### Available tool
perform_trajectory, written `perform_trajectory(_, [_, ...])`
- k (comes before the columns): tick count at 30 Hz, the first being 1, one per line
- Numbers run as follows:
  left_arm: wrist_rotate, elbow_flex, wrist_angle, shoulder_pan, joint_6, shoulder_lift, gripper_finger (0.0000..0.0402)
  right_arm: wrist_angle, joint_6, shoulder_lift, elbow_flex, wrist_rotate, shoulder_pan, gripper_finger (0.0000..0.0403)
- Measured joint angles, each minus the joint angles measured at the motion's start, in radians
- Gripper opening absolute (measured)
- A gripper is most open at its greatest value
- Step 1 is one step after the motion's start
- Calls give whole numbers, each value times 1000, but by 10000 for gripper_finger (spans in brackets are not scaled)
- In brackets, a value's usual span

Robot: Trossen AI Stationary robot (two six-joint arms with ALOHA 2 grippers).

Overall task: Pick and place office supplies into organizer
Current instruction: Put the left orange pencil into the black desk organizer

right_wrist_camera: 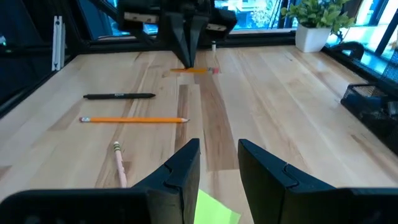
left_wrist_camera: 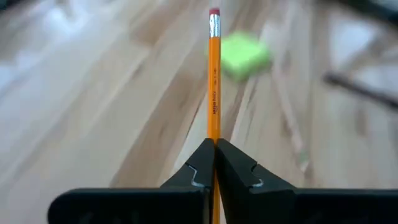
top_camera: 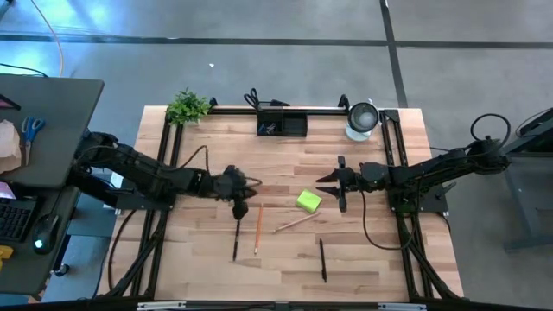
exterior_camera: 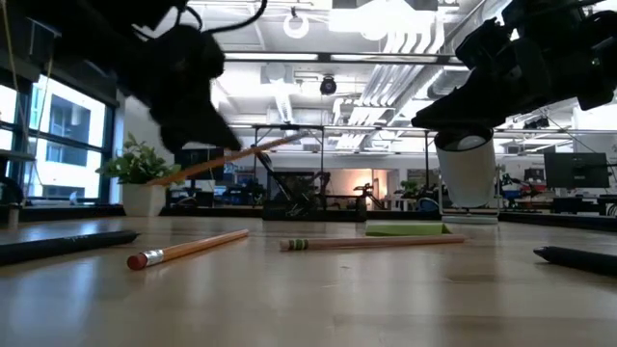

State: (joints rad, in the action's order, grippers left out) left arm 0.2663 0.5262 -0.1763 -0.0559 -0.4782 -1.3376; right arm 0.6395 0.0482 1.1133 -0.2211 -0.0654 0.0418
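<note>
My left gripper [top_camera: 239, 187] is shut on an orange pencil [left_wrist_camera: 214, 81] above the table's middle left; the pencil also shows in the low view [exterior_camera: 241, 152]. My right gripper [top_camera: 333, 190] is open and empty, its fingers [right_wrist_camera: 177, 168] just above and beside the lime-green sticky-note pad [top_camera: 308, 201]. A second orange pencil [top_camera: 257, 229], a wooden pencil [top_camera: 295, 222] and two black pens [top_camera: 235, 240] [top_camera: 322, 259] lie flat on the table. The black organizer [top_camera: 282, 125] stands at the far edge. My left gripper pinches the orange pencil's shaft [left_wrist_camera: 214, 134] between its two fingertips, which point down from above in the right wrist view [right_wrist_camera: 188, 53]. The eraser end [left_wrist_camera: 214, 14] sticks out toward the right arm. The pencil hangs tilted, clear of the table.
A round silver-and-white cup [top_camera: 363, 119] stands at the far right, a small potted plant [top_camera: 187, 106] at the far left corner. A black frame [top_camera: 173, 138] runs along the table's sides. A side desk with blue-handled scissors [top_camera: 32, 130] is off to the left.
</note>
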Motion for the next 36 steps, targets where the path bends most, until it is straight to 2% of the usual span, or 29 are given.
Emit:
perform_trajectory(6, [-50,0,-182,52,82,0,0,47,98,7,0,-50,-3,103])
perform_trajectory(13, [-91,0,-138,63,77,1,2,67,138,88,0,-56,-3,103])
perform_trajectory(15, [-95,0,-136,62,60,-4,2,95,136,134,0,-28,-3,103])
perform_trajectory(20, [-101,0,-147,62,64,-7,2,249,114,284,-1,138,26,103])
perform_trajectory(22, [-99,0,-166,62,77,-7,3,265,79,339,-18,151,56,103])
perform_trajectory(30, [-115,1,-187,62,80,-7,3,248,-9,549,-227,149,149,103])
perform_trajectory(36, [-192,1,-99,60,55,-5,3,12,-84,695,-477,175,173,103])
